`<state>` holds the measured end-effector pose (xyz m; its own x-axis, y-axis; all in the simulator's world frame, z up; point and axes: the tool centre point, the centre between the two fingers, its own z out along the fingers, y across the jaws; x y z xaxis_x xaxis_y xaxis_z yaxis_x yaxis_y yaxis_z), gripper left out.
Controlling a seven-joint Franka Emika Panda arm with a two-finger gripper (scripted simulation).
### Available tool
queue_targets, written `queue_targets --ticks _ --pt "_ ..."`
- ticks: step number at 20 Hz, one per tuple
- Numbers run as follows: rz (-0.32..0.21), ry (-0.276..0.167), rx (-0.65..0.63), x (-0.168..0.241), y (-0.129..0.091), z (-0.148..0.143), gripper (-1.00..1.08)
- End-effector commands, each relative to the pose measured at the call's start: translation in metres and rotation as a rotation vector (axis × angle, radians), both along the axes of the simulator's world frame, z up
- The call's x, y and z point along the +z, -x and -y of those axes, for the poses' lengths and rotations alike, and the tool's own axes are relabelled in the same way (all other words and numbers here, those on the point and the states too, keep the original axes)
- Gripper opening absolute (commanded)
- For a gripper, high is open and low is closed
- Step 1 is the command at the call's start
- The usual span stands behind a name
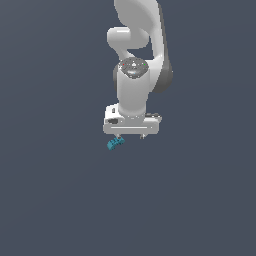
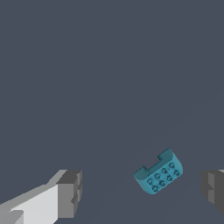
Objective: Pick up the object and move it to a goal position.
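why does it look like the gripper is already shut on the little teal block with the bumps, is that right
Not right. The gripper is open, not shut on the teal block. The wrist view shows the studded block lying free between the spread fingers, touching neither.

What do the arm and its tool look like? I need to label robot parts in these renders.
The arm is glossy white with rounded, bulbous links and dark grey bands at the joints. A dark round cap on one joint bears tiny red and green dots. The tool has a flat, boxy white body. Its fingers are white with blocky dark grey pads. No cables or lettering show.
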<state>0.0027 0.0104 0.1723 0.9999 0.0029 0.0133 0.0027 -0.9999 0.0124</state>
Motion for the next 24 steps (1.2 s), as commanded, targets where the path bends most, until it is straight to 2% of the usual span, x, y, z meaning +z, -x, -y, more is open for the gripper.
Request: queue_targets --ticks 1,9,16,24 --pt "0.0 0.0 0.0 0.0 0.0 0.0 1.0" --pt "-0.004 0.001 -0.059 0.011 0.001 0.03 1.0" --pt "-0.004 0.0 -0.075 0.008 0.002 0.031 1.0" --pt "-0.006 -0.009 -0.187 -0.007 0.009 0.035 1.0"
